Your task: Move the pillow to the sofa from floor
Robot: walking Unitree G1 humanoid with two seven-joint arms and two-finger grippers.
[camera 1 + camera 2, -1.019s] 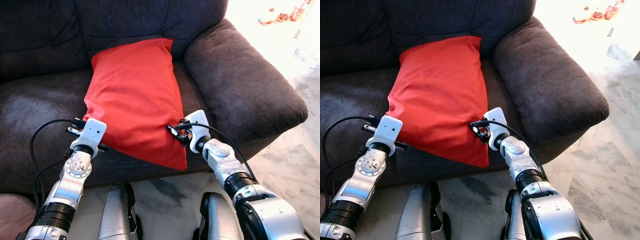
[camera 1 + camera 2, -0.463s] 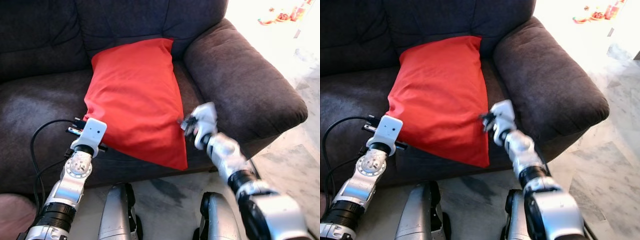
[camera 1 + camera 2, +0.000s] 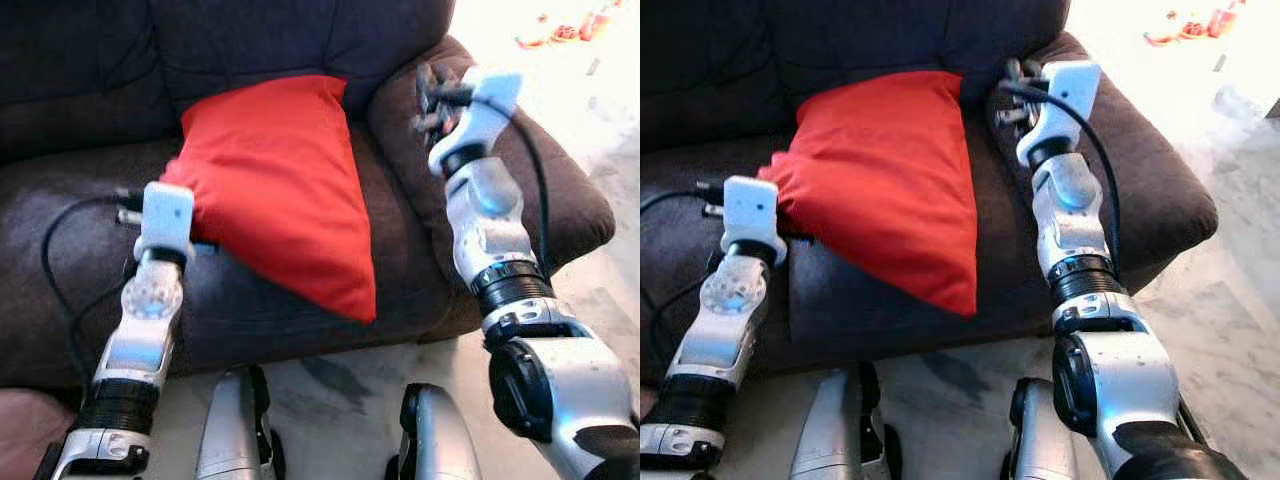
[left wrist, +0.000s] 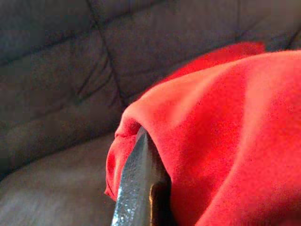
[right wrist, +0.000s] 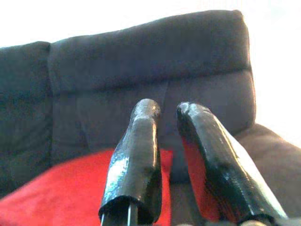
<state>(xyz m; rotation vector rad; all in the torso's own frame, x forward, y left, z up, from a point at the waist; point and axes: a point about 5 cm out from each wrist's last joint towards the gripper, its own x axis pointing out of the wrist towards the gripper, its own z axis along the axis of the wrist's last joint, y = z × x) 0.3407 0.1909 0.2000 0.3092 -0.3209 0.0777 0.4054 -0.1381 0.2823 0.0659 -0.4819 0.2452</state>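
A red pillow (image 3: pixel 280 190) lies on the seat of the dark brown sofa (image 3: pixel 80 210), its top leaning against the backrest and its lower corner at the seat's front edge. My left gripper (image 3: pixel 178 192) is at the pillow's left corner, shut on the fabric. The left wrist view shows one black finger (image 4: pixel 136 188) pressed into the bunched red cloth (image 4: pixel 221 141). My right gripper (image 3: pixel 430 85) is raised above the sofa's right armrest (image 3: pixel 540 180), to the right of the pillow and clear of it. Its fingers (image 5: pixel 136 155) stand slightly open with nothing between them.
The armrest lies directly under my right forearm. Pale marble floor (image 3: pixel 340 385) runs in front of the sofa, with my two legs (image 3: pixel 235 430) standing on it. A pinkish object (image 3: pixel 20 420) sits at the lower left. Small bright items (image 3: pixel 560 30) lie on the floor far right.
My right gripper has left the pillow's right edge and swung up over the armrest. My left arm has risen, lifting and bunching the pillow's left corner.
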